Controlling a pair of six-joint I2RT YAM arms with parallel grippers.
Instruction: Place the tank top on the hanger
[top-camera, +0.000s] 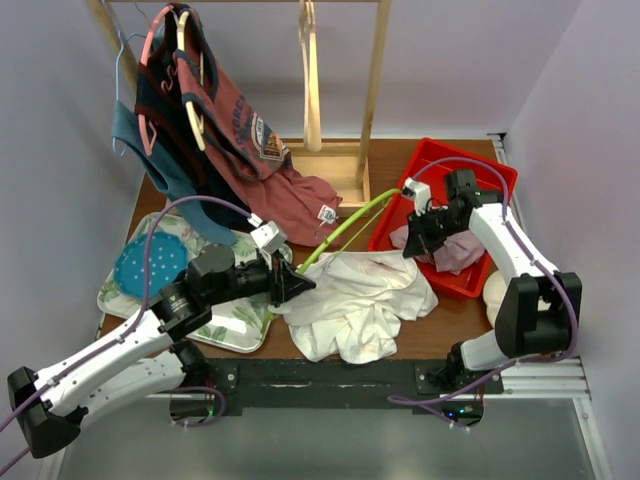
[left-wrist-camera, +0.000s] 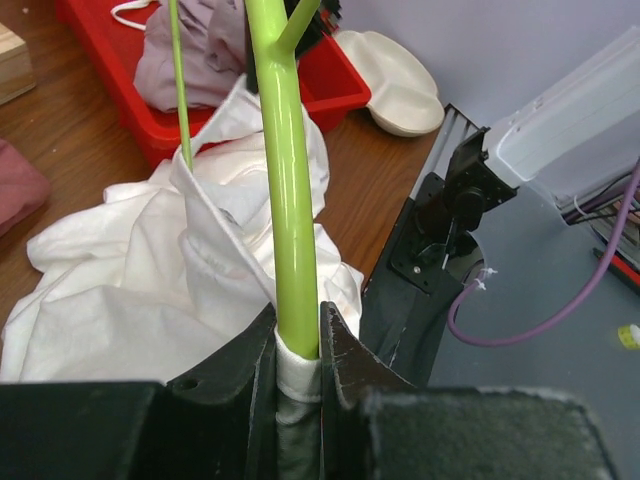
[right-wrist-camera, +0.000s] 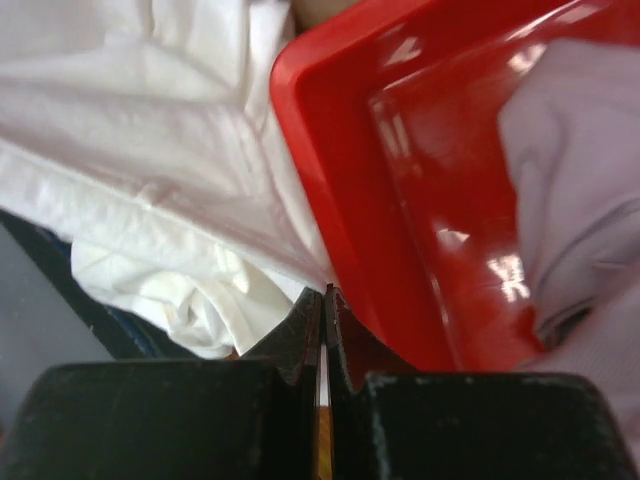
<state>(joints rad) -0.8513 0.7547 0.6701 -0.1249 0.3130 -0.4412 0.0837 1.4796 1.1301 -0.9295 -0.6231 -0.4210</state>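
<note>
The white tank top (top-camera: 355, 300) lies crumpled on the table in front of the red bin. It also shows in the left wrist view (left-wrist-camera: 130, 290) and the right wrist view (right-wrist-camera: 150, 150). The lime-green hanger (top-camera: 350, 222) slants from my left gripper up toward the bin. My left gripper (top-camera: 295, 283) is shut on one hanger arm (left-wrist-camera: 285, 200) with a band of the top's white fabric wrapped round it at the jaws (left-wrist-camera: 298, 345). My right gripper (top-camera: 412, 245) is shut at the bin's left edge, its tips (right-wrist-camera: 324, 300) right where the top's fabric meets the bin.
The red bin (top-camera: 470, 160) holds a mauve cloth (top-camera: 455, 250). A floral tray (top-camera: 240, 330) lies under my left arm. A faded-red shirt (top-camera: 250, 140) and a cream hanger (top-camera: 312, 70) hang on the wooden rack (top-camera: 375, 80). A cream object (top-camera: 495, 295) lies beside the bin.
</note>
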